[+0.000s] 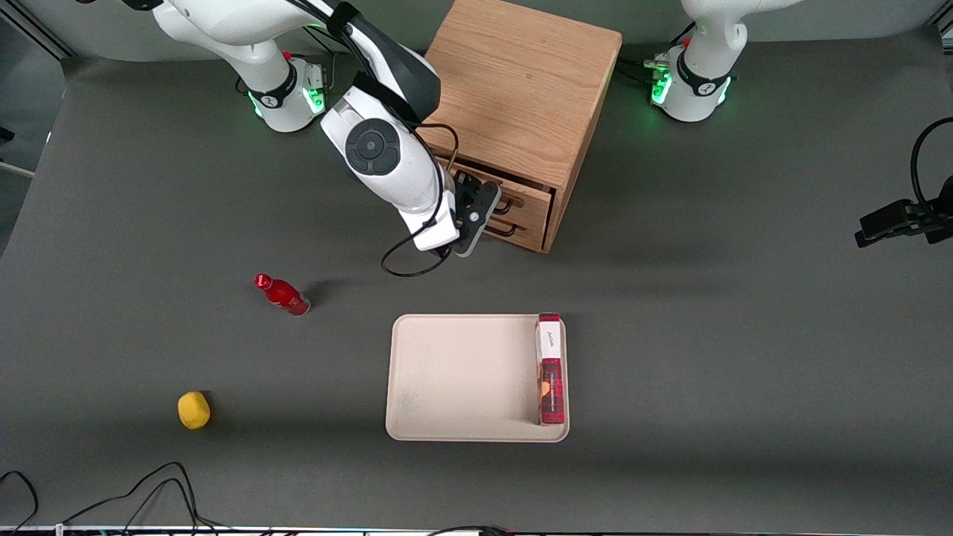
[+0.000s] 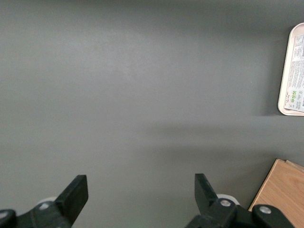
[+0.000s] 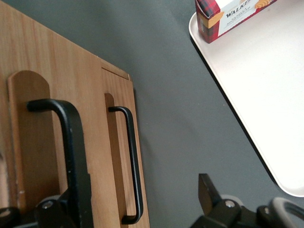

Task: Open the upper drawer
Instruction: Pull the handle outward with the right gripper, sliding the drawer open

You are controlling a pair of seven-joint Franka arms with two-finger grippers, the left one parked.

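Note:
The oak cabinet stands at the back middle of the table, its two drawer fronts facing the front camera. The upper drawer sits just above the lower drawer. In the right wrist view the upper drawer's black bar handle looms large and close, and the lower drawer's thinner-looking handle lies beside it. My gripper is right in front of the drawer fronts at handle height. It is open, with one fingertip over the grey table and the other mostly hidden by the upper handle.
A cream tray lies nearer the front camera than the cabinet, with a red biscuit box along one edge. A red bottle and a yellow ball lie toward the working arm's end. Cables trail at the front edge.

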